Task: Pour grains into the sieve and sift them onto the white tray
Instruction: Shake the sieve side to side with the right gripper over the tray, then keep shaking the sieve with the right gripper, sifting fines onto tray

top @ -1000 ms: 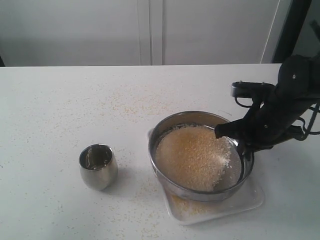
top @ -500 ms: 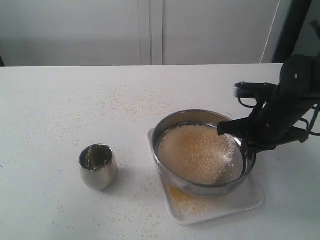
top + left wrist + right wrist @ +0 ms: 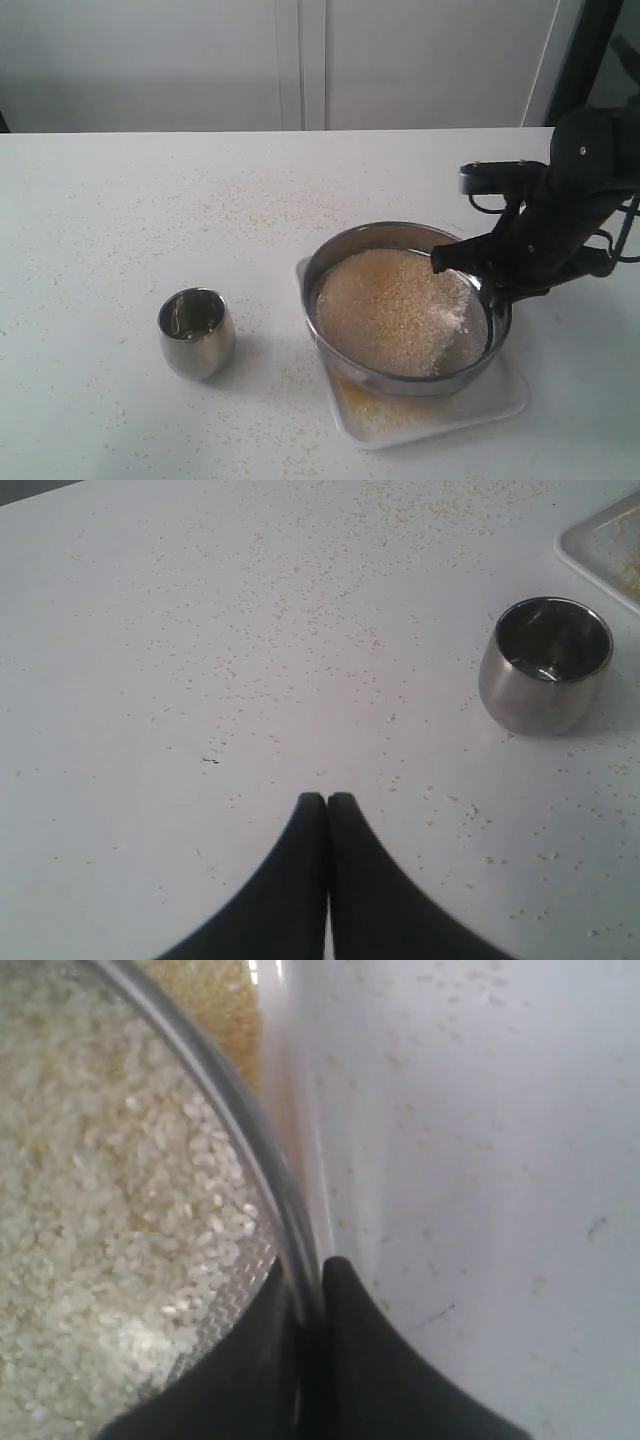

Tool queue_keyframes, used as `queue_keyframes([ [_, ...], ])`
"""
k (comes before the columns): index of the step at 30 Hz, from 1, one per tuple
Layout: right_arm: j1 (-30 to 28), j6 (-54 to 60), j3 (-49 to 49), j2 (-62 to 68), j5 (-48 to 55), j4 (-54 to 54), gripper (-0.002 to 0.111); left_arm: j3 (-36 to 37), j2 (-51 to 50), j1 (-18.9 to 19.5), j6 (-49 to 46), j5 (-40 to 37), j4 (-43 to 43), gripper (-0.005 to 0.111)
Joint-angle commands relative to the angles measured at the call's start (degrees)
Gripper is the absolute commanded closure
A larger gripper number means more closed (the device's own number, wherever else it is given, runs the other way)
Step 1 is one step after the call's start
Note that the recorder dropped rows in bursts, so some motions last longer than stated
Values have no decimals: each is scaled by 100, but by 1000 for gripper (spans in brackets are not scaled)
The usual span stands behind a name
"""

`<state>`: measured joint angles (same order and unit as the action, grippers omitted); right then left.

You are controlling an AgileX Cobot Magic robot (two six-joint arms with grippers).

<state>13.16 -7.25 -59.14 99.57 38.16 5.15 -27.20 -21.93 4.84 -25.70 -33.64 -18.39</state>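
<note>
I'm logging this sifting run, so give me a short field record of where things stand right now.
sieve: over the white tray, rim clamped by right gripper
grains: piled in the sieve
yellow meal: on the white tray, under the sieve
steel cup: upright, looks empty, apart from the tray
left gripper: shut, holding nothing, above the table
crumbs: scattered over the table
</note>
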Motion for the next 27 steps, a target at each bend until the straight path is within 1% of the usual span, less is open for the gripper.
queue_keyframes([
  [1, -32, -612, -46, -55, -190, 243, 108, 19, 30, -37, 4, -54, -37, 107],
  [2, 92, 203, -46, -79, -56, 400, 108, 19, 30, -37, 4, -54, -37, 107],
  [3, 155, 647, -46, -90, -12, 373, 108, 19, 30, -37, 4, -54, -37, 107],
  [4, 169, 688, -46, -93, -82, 200, 108, 19, 30, -37, 4, -54, -37, 107],
  [6, 42, -403, -46, -93, -396, -119, 108, 19, 30, -37, 4, -54, -37, 107],
  [7, -27, -1075, -46, -93, -492, -74, 108, 19, 30, -37, 4, -54, -37, 107],
  [8, -54, -1354, -46, -104, -480, 94, 108, 19, 30, -37, 4, -54, -37, 107],
  [9, 4, -947, -58, -116, -357, 344, 108, 19, 30, -37, 4, -54, -37, 107],
  [11, 201, 547, -82, -116, -23, 455, 108, 19, 30, -37, 4, -54, -37, 107],
  [12, 223, 800, -82, -127, -6, 340, 108, 19, 30, -37, 4, -54, -37, 107],
  [13, 210, 577, -70, -127, -124, 122, 108, 19, 30, -37, 4, -54, -37, 107],
  [15, 25, -895, -70, -115, -409, -96, 108, 19, 30, -37, 4, -54, -37, 107],
  [16, -14, -1357, -70, -101, -423, -37, 108, 19, 30, -37, 4, -54, -37, 107],
  [17, 2, -1304, -82, -101, -370, 117, 108, 19, 30, -37, 4, -54, -37, 107],
  [19, 181, 192, -82, -135, -105, 280, 108, 19, 30, -37, 4, -54, -37, 107],
  [20, 219, 680, -82, -129, 19, 227, 108, 19, 30, -37, 4, -54, -37, 107],
  [21, 194, 558, -82, -129, -13, 54, 108, 19, 30, -37, 4, -54, -37, 107],
  [22, 124, 63, -71, -105, -140, -126, 108, 19, 30, -37, 4, -54, -37, 107],
  [24, -57, -1343, -71, -56, -357, -226, 108, 19, 30, -37, 4, -54, -37, 107],
  [25, -70, -1487, -81, -44, -334, -139, 108, 19, 30, -37, 4, -54, -37, 107],
  [26, -27, -1077, -81, -45, -222, 6, 108, 19, 30, -37, 4, -54, -37, 107],
  [27, 65, -344, -81, -45, -52, 135, 108, 19, 30, -37, 4, -54, -37, 107],
])
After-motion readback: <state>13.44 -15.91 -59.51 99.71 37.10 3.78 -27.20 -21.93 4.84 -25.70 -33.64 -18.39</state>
